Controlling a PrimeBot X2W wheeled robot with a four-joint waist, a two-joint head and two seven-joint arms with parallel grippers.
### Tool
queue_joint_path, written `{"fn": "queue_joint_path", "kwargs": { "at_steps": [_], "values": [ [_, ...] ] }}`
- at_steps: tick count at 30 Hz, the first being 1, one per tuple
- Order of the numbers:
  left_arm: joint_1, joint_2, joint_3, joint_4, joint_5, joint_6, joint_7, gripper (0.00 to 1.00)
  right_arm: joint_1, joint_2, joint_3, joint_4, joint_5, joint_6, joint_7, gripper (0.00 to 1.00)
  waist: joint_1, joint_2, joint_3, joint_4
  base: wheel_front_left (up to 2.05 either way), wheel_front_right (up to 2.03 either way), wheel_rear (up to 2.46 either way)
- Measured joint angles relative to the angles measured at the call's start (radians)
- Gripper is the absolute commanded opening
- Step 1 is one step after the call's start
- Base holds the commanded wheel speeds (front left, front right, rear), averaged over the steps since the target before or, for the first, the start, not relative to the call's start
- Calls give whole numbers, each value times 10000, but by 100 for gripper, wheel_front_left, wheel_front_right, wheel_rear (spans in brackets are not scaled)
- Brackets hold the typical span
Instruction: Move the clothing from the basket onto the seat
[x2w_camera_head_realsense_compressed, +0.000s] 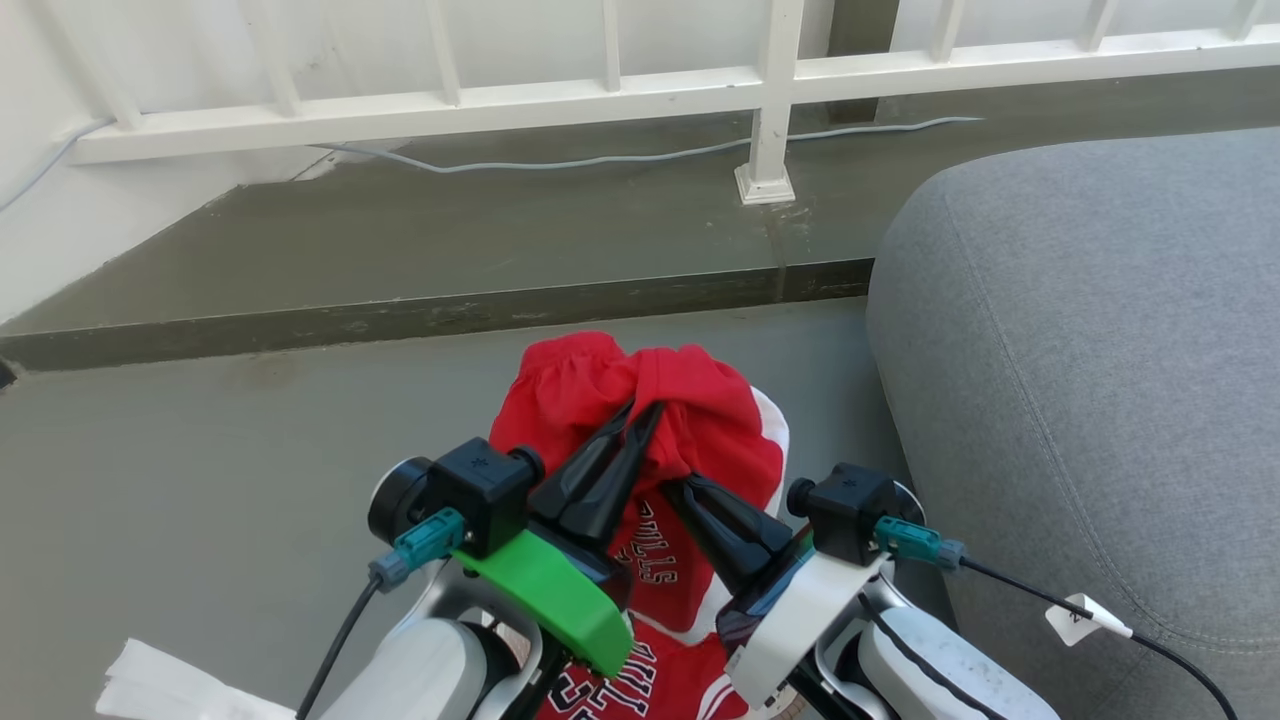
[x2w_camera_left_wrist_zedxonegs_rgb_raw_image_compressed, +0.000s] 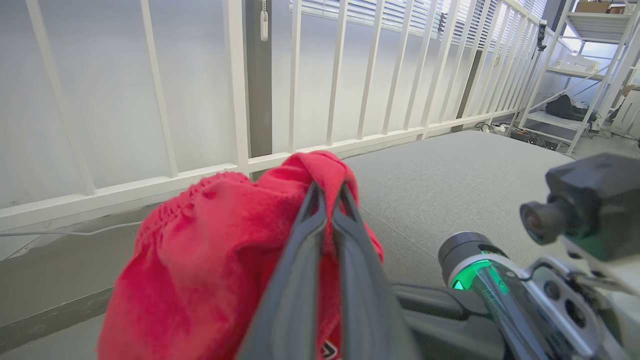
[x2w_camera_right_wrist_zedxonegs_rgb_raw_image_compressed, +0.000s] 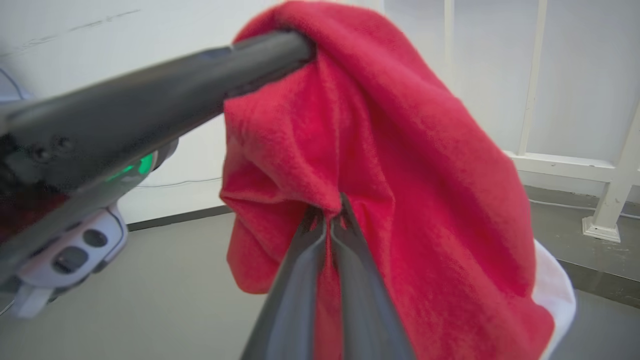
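— What's biggest here?
— The grey seat (x2w_camera_head_realsense_compressed: 1080, 350). The red clothing (x2w_camera_head_realsense_compressed: 590, 400) hangs near its left rounded edge, apart from it.
— Which way does it run?
— It hangs bunched, long axis straight down from my fingertips.
— Any writing?
— White letters "ULLS", reading down the cloth; the rest is hidden.
— Your grip?
— My left gripper (x2w_camera_head_realsense_compressed: 645, 412) is pinched tight on the top fold. My right gripper (x2w_camera_head_realsense_compressed: 688, 486) is clamped on a lower fold, on the side nearer the seat.

The clothing (x2w_camera_head_realsense_compressed: 590, 390) is bright red, with white trim and white lettering. The seat (x2w_camera_head_realsense_compressed: 1100, 350) is plain grey fabric. The railing (x2w_camera_head_realsense_compressed: 500, 100) is white, the floor (x2w_camera_head_realsense_compressed: 200, 480) dull grey-green. One bracket (x2w_camera_head_realsense_compressed: 560, 600) is vivid green.
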Motion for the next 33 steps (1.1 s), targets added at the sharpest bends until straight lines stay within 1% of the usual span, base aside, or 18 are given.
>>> {"fn": "queue_joint_path", "kwargs": {
  "at_steps": [6,7,8,9,10,19,24,26,27,30,33],
  "values": [
    [54,8,-81,-188,-75,0,146,0,-71,6,54,138,284,0,-19,0,0,0,18,6,0,0,0],
    [55,13,-98,-209,-75,0,190,13,-114,6,50,165,332,0,-46,0,0,0,23,3,0,0,0],
    [56,13,-102,-222,-75,0,190,35,-178,4,44,184,347,0,-46,0,0,0,27,0,0,0,0],
    [57,15,-107,-240,-75,0,209,83,-232,4,29,188,384,0,-50,0,0,0,32,-3,0,0,0],
    [58,21,-119,-257,-82,0,278,100,-267,6,12,196,412,0,-56,0,0,0,35,-7,0,0,0],
    [61,61,-182,-535,-88,0,351,100,-657,8,-585,405,495,-35,-222,0,0,0,65,-53,0,0,0],
    [62,138,-380,-596,-71,-4,449,100,-797,-38,-1083,617,495,-215,-236,0,0,0,76,-105,0,0,0],
    [76,222,-445,-602,-67,-13,529,100,-841,-105,-1279,694,495,-370,-301,0,0,0,80,-141,0,0,0],
    [76,222,-445,-602,-67,-13,529,100,-841,-105,-1279,694,495,-370,-301,0,0,0,80,-141,0,0,0],
    [189,412,-468,-635,-8,-17,631,100,-848,-251,-1524,828,495,-477,-320,0,0,0,90,-254,0,0,0],
    [386,468,-616,-639,4,-27,713,100,-852,-439,-1835,949,495,-635,-322,0,0,0,111,-394,0,0,0]
  ]
}}
